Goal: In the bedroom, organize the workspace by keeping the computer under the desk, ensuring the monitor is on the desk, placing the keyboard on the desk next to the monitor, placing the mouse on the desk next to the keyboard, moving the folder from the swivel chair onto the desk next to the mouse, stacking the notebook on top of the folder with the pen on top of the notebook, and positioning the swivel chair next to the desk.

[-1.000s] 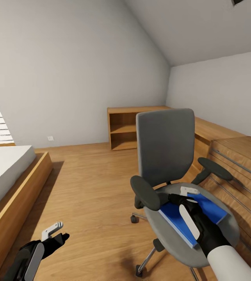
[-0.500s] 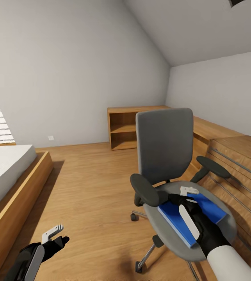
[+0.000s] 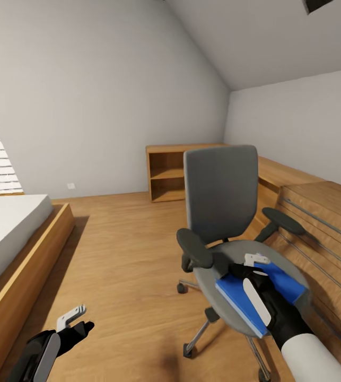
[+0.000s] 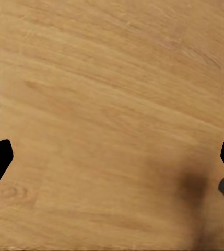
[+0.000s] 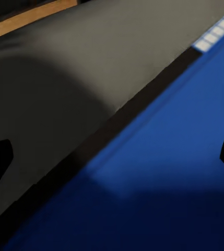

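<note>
Folder first: the flat bright blue rectangular folder (image 3: 255,297) is held over the round grey seat of the grey upholstered swivel chair (image 3: 220,196), so its move to the desk is left. Right gripper (image 3: 256,261) holds it, fingers spread; left gripper (image 3: 73,317) hangs spread above the wooden floor (image 3: 128,249). Beyond stands an open wooden shelf unit (image 3: 166,175).

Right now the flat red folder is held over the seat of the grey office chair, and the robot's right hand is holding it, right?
Almost. The flat folder is bright blue, not red, as the head view shows. It is held over the seat of the grey office chair, in the right hand.
</note>
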### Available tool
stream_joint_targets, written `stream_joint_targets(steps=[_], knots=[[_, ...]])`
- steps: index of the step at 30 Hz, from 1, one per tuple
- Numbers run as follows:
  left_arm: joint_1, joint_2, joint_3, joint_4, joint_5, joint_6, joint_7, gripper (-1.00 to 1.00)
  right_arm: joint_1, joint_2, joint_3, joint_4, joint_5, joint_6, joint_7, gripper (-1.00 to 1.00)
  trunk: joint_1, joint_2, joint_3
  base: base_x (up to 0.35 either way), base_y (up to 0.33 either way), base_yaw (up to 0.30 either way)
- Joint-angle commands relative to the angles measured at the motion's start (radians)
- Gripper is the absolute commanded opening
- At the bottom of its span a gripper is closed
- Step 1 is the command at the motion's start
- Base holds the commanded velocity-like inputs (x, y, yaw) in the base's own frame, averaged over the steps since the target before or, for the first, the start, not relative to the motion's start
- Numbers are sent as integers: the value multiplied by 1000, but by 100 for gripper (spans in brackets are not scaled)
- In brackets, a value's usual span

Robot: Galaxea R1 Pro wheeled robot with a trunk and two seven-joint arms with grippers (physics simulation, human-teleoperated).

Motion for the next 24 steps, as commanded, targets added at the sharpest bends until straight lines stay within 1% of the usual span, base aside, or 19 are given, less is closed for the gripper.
stream_joint_targets(steps=[1,6,15,21,24], knots=[[0,0,0,-2,11,5,8,100,0,-1,4,0,-19,2,-10,100,-1,0,-1,-292,0,0],[0,1,0,-2,11,5,7,100,0,-1,4,0,-19,2,-10,100,-1,0,-1,-172,0,0],[0,0,0,-2,11,5,7,100,0,-1,5,0,-19,2,-10,100,-1,0,-1,-23,0,0],[0,0,0,-2,11,6,7,100,0,-1,14,0,-19,2,-10,100,-1,0,-1,-7,0,0],[0,0,0,-2,11,6,7,100,0,-1,17,0,-19,2,-10,100,-1,0,-1,-142,0,0]])
